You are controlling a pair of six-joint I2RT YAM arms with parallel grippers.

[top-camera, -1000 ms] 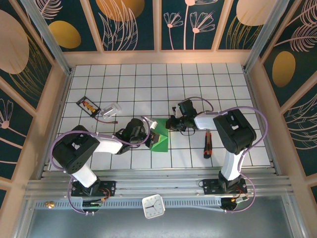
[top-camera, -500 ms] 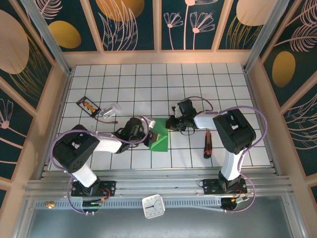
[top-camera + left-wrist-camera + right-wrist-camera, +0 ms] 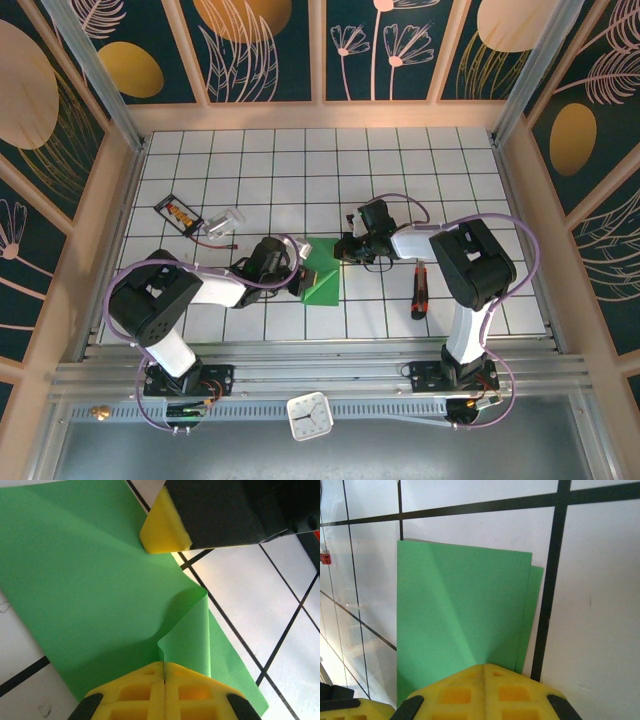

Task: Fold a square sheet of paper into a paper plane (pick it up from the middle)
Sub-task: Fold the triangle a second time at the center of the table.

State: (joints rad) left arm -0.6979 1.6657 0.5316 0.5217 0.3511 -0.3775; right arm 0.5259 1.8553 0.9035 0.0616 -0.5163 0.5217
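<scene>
Green square sheet of paper (image 3: 322, 283), part-folded, lies flat near the middle of the desk (image 3: 400, 170), between both arms. Left gripper (image 3: 164, 672): jaws clamped on a raised curl of its edge. Right gripper (image 3: 484, 669): jaws closed, tips touching the sheet's opposite edge.

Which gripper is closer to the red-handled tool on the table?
Right. The right gripper pinches the folded green paper left of the red-handled tool; the left gripper sits farther left, across the paper.
</scene>
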